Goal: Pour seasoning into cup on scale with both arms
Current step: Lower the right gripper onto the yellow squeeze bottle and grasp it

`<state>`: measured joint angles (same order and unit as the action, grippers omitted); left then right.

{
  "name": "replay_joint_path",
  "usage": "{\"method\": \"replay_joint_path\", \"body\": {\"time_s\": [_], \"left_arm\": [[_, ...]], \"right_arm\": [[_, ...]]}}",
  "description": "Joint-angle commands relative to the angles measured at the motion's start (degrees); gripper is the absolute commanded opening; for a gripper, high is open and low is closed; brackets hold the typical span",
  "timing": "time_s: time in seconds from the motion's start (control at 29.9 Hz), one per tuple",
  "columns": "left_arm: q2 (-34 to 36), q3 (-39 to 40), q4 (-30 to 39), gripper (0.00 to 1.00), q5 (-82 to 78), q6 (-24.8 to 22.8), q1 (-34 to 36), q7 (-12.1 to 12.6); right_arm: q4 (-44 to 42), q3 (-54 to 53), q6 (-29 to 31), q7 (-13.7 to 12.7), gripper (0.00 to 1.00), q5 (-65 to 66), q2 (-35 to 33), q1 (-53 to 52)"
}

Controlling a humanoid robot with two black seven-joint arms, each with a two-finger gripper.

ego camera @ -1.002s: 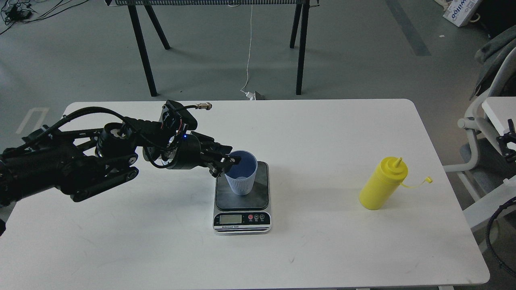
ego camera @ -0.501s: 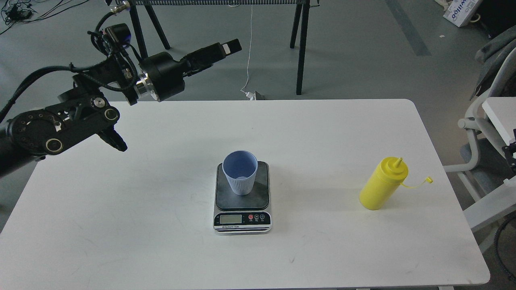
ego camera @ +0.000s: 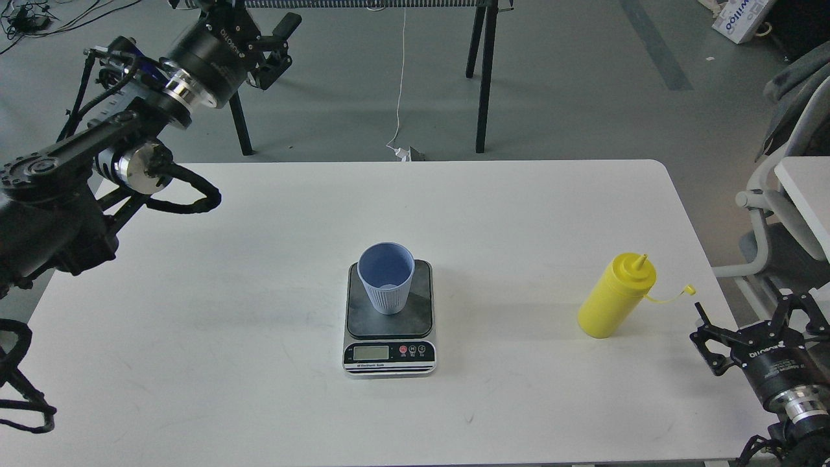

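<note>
The bottle (ego camera: 615,297) is seen upright on the surface (ego camera: 519,214), up-left of the right end effector (ego camera: 746,327), whose fingers are apart. The left end effector (ego camera: 275,42), also apart, is far away.

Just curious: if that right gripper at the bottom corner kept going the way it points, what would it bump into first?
Probably the bright yellow plastic squeeze bottle; the open right gripper points roughly toward it, though depth is unclear.

White lettering on right end effector (ego camera: 746,327), left end effector (ego camera: 275,45); illegible.
</note>
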<state>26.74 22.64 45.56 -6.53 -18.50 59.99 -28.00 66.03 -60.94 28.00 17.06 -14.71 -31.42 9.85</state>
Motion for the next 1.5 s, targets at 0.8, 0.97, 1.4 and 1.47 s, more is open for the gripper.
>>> {"method": "replay_joint_path", "body": {"time_s": [0.8,0.97,1.4,1.47], "left_arm": [[2.44,5.05,4.79,1.0,5.91,3.9,-1.8,1.45],[4.64,4.87,6.82,1.0,5.91,4.52,-1.89,1.54],[5.78,4.96,6.82,1.0,5.91,4.08,-2.07,1.54],[5.78,4.96,6.82,1.0,5.91,4.08,-2.07,1.54]], "right_arm": [[3.76,2.94,0.0,0.52,0.96,0.04,16.65,0.0],[3.49,2.85,0.0,0.52,0.96,0.04,18.84,-2.03],[3.32,2.67,0.0,0.6,0.99,-2.25,19.02,-3.0],[3.32,2.59,0.0,0.69,0.99,-2.34,19.02,-2.65]]}}
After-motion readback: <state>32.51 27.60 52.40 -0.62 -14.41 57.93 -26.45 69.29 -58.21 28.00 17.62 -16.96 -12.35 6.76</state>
